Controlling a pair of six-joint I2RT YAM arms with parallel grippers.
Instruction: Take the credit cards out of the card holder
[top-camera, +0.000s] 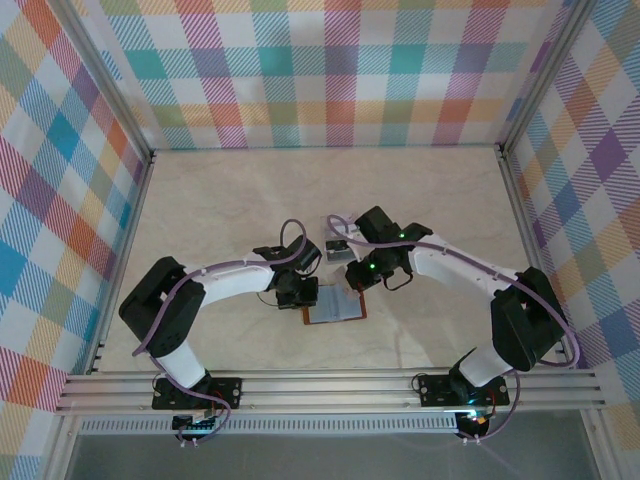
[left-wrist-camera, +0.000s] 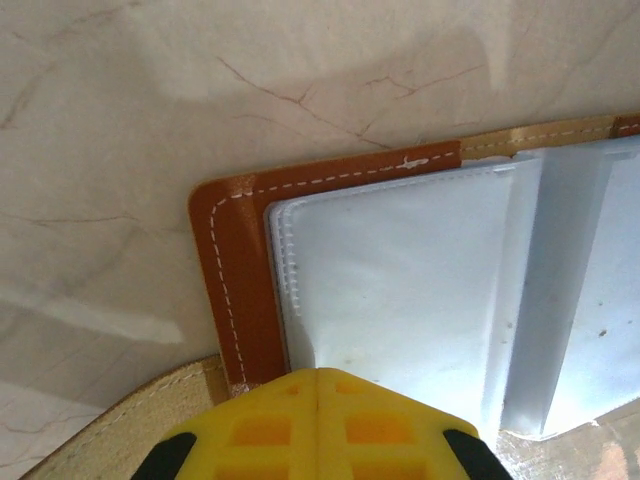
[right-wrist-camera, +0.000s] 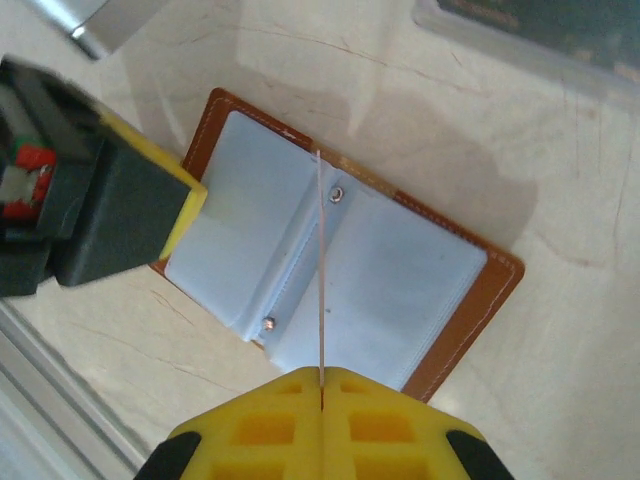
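My left pincer is clenched, its yellow fingers pressed flat together with nothing showing between them. Just ahead of its tips the card holder lies opened flat on the pale marbled tabletop. The red-brown leather border with white stitching turns a corner in front of me, and the pale grey-blue pockets run off to my right. My tips sit at the outer edge of that leaf, but I cannot tell whether they press on it.

My right pincer is also clenched, and it grips a thin strip. The strip is pinkish-tan and seen edge-on. It rises from the seam between my fingers and runs away from me over the fold of the holder. I cannot tell whether it is a card or a flap of the holder. Below it both leaves lie spread, one to each side of my tips, with two small metal studs near the fold. My left pincer is at the far end of the left leaf.

The pockets look pale and smooth, and I cannot tell whether cards sit inside them. Beyond the holder, ahead and to the right of my right pincer, a clear plastic case with something dark inside rests on the tabletop, apart from the holder.
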